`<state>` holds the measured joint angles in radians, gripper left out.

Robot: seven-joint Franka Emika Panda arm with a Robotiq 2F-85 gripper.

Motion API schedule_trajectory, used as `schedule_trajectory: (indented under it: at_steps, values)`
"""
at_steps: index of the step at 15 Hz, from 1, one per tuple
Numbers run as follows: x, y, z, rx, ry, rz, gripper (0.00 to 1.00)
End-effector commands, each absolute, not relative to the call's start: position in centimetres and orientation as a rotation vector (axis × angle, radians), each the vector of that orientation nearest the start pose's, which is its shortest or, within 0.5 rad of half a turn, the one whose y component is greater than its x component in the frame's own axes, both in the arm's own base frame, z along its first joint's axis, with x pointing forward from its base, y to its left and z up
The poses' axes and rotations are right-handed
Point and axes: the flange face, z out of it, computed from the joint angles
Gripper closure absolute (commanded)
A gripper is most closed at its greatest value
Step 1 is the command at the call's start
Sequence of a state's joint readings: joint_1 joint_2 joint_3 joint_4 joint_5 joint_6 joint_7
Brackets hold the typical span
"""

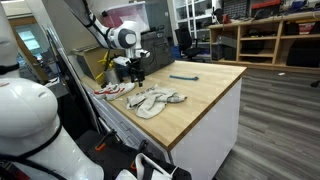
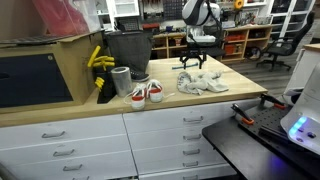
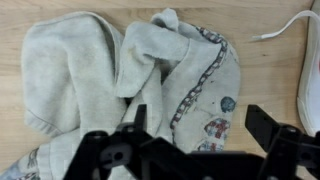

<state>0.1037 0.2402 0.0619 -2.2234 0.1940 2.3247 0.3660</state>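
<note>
1. The claw point(image 3: 200, 140) stands spread wide. In the wrist view its two dark fingers point(image 3: 268, 126) are well apart with nothing between them, so it has hold of nothing.
2. Right beneath it lies a crumpled pale grey garment point(image 3: 110, 60) with a patterned trim along its edge. It is bunched into folds on the wooden worktop point(image 3: 250, 12).
3. In both exterior views the claw point(image 1: 135, 72) point(image 2: 193, 63) hangs low over one end of the garment point(image 1: 158, 100) point(image 2: 202, 83). The fingertips do not touch the fabric.
4. The garment sits near the middle of the worktop point(image 1: 215, 90), a little back from the front edge.
5. Just beside it is a pair of white shoes point(image 2: 146, 93) with red on them. One shoe point(image 3: 312, 75) and its white lace point(image 3: 285, 28) show at the edge of the wrist view.
6. Further along the worktop, near the shoes, stand a metal cup point(image 2: 121, 82) and a black bin point(image 2: 128, 48), with something yellow point(image 2: 98, 58) hanging next to the bin.
7. A small blue thing point(image 1: 183, 76) lies on the wood well apart from the garment.
8. White drawers point(image 2: 160, 130) run below the worktop.
</note>
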Motion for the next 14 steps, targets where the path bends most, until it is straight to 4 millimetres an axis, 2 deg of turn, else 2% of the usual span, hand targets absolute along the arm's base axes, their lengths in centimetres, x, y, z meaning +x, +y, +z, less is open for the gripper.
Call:
schedule_trajectory:
  at_steps: [1,4,7,8,11,14]
  values:
    - [53.8,8.7,25.9,-2.994,0.599,0.227,0.00]
    - [55.3,8.8,25.4,-2.979,0.662,0.191,0.00]
    - [56.4,9.4,22.6,-2.996,0.729,0.298,0.00]
    - [55.2,8.6,24.3,-2.980,0.681,0.248,0.00]
    - [55.9,9.2,22.0,-2.983,0.701,0.292,0.00]
    - [56.2,9.2,21.9,-2.983,0.701,0.290,0.00]
